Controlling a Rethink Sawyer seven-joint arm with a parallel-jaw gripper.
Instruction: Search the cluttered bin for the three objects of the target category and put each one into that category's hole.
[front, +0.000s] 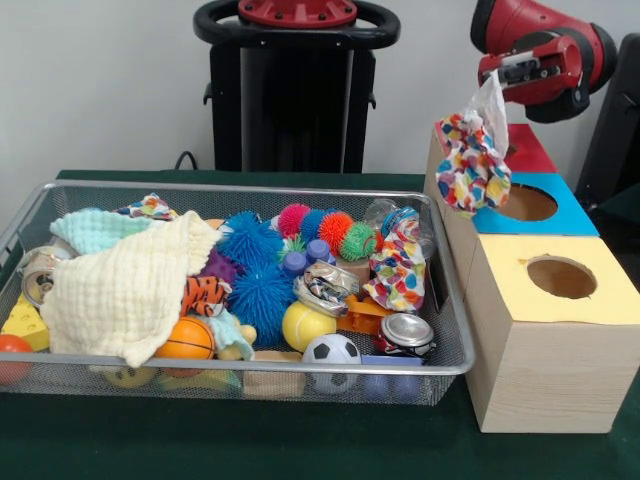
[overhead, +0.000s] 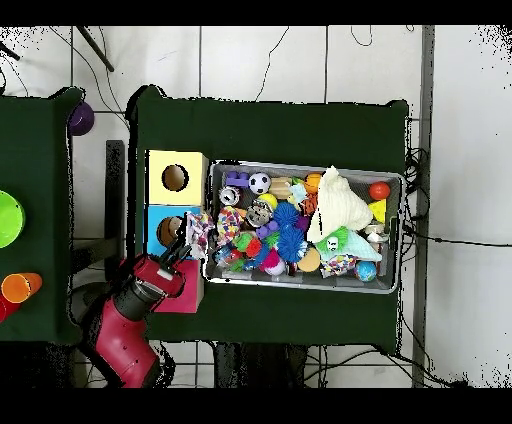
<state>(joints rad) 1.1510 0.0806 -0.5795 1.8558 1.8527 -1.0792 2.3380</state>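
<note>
My gripper (front: 497, 82) is shut on a white cloth with coloured patches (front: 472, 160) and holds it in the air above the near-left corner of the blue-panelled box (front: 560, 218). In the overhead view the gripper (overhead: 183, 252) and the hanging cloth (overhead: 198, 232) sit between the blue hole and the bin's edge. The yellow-panelled hole (front: 561, 277) (overhead: 175, 178) is in the nearest pale wood box, in front of the cloth. The wire mesh bin (front: 300, 369) (overhead: 305, 168) holds a second patched cloth (front: 398, 270) at its right end and a third (front: 150, 207) at the far left.
A cream waffle cloth (front: 130, 285) and a mint cloth (front: 95, 228) cover the bin's left part. Spiky balls (front: 250, 245), a soccer ball (front: 331, 350) and tins fill the middle. The red-panelled box (front: 525, 148) stands behind the blue one. A side table holds a green bowl (overhead: 5, 218).
</note>
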